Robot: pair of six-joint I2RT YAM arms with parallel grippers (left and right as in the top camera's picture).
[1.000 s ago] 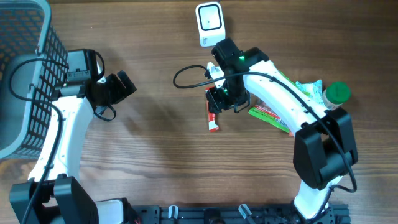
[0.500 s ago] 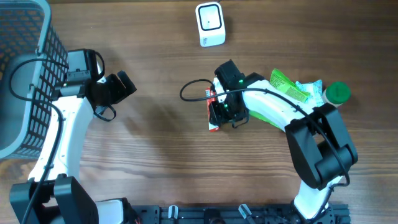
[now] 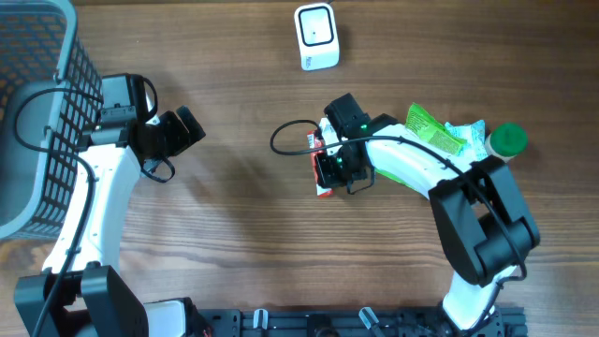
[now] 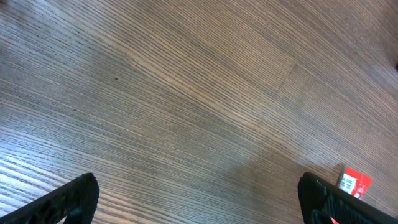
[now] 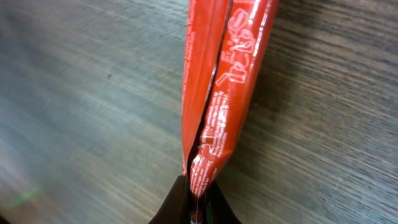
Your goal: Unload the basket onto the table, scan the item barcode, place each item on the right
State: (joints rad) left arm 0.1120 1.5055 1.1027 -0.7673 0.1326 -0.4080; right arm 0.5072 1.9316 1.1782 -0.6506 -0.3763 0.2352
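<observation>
Seen from overhead, a wooden table (image 3: 234,243) holds a thin red foil snack packet (image 3: 324,190) lying just right of centre, its length running from far to near. The right gripper (image 3: 329,173) sits on top of it, jaws pinched tight on the packet; the right wrist view shows the red foil creased between the black fingertips (image 5: 186,205). A second ago this claw was farther back, closer to the white barcode scanner (image 3: 316,36) at the far edge. Half a second ago it was over the packet, not yet pinched. The scanner has not moved. The left gripper (image 3: 184,129), to the left, hangs with its jaws spread wide and empty, unchanged. A grey mesh basket (image 3: 37,140) stands at far left. Green packets (image 3: 435,126) and a green-capped bottle (image 3: 508,140) lie at right.
</observation>
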